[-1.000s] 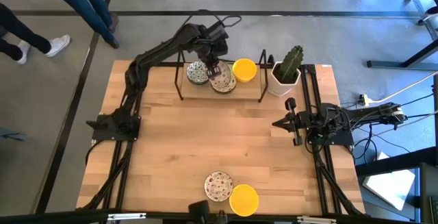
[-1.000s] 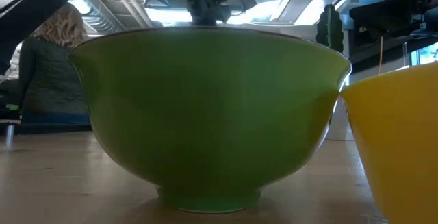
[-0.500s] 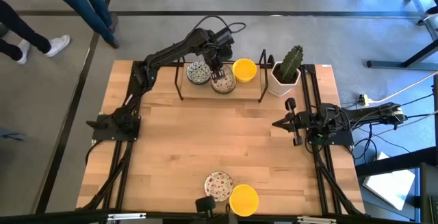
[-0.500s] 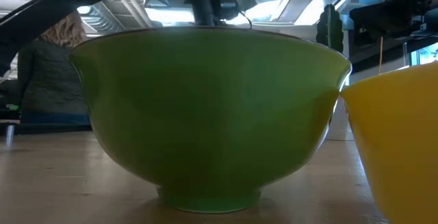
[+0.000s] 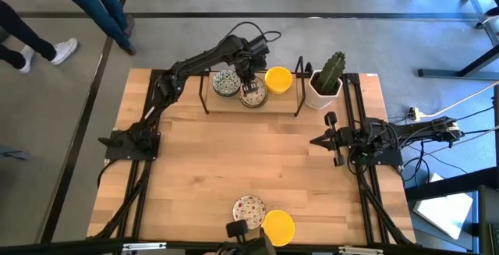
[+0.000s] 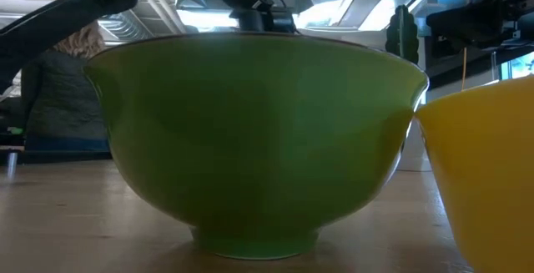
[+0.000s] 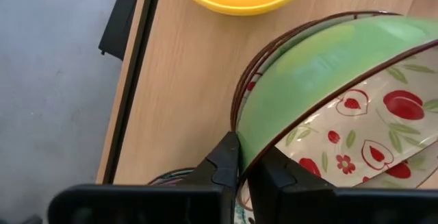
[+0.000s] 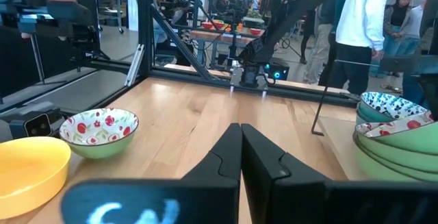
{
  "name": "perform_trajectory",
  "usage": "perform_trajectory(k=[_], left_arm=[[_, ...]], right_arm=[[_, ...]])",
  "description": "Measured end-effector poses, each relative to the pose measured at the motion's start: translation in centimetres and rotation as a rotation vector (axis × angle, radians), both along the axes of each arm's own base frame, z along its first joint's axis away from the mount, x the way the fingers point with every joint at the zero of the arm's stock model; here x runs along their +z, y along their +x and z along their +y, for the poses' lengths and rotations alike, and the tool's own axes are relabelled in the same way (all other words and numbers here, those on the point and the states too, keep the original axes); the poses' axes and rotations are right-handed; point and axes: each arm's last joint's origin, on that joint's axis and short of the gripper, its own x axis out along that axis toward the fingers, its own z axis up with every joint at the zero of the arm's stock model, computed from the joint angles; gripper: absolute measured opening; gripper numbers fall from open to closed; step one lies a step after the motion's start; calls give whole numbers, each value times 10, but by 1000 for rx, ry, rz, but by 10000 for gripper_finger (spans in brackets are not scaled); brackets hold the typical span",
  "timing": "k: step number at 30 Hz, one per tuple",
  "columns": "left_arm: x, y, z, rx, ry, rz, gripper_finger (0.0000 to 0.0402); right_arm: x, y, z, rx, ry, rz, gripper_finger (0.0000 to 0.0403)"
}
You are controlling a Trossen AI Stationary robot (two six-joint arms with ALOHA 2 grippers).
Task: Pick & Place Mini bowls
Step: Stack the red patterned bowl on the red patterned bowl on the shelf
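Observation:
My left gripper (image 5: pixel 250 90) is at the table's far edge, shut on a bowl (image 7: pixel 342 94) that is green outside and white with red speckles inside. That bowl tilts on top of a stack of like bowls (image 5: pixel 254 96). A green-blue patterned bowl (image 5: pixel 225 83) sits to the stack's left and a yellow bowl (image 5: pixel 278 78) to its right. Another red-speckled bowl (image 5: pixel 249 210) and a yellow bowl (image 5: pixel 277 228) stand by the near edge, filling the low view (image 6: pixel 259 139). My right gripper (image 5: pixel 335 140) waits, shut, at the right side. My left gripper pinches the top bowl's rim (image 7: pixel 248 157), one finger (image 7: pixel 224 161) on the green outside and one (image 7: pixel 275 175) on the speckled inside. The fingers come from above, pointing down. The bowl is tilted, its far side low in the stack's rims (image 7: pixel 252 63).
A black metal frame (image 5: pixel 206 91) stands around the far shelf with its posts on both sides of the bowls. A white pot with a cactus (image 5: pixel 327 79) is right of it. People stand beyond the far edge (image 5: pixel 93 5). Bare wood lies in the table's middle (image 5: pixel 249 150).
My left gripper has moved down and a little toward the table's right, bringing the held red-speckled bowl down onto the stack. In the low view it has sunk behind the near bowl's rim. The fingers have stayed shut on the bowl.

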Motion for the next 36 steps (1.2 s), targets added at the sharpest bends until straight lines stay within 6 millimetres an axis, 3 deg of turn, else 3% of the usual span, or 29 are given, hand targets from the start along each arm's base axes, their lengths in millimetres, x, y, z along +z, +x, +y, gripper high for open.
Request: perform_trajectory(k=[23, 28, 36], left_arm=[[5, 15, -11, -156, 82, -56, 83], [9, 20, -22, -224, 128, -47, 72], [9, 21, -23, -177, 238, 19, 14]], right_arm=[[-1, 0, 0, 0, -2, 12, 7], [-1, 0, 0, 0, -2, 12, 7], [-1, 0, 0, 0, -2, 13, 7]])
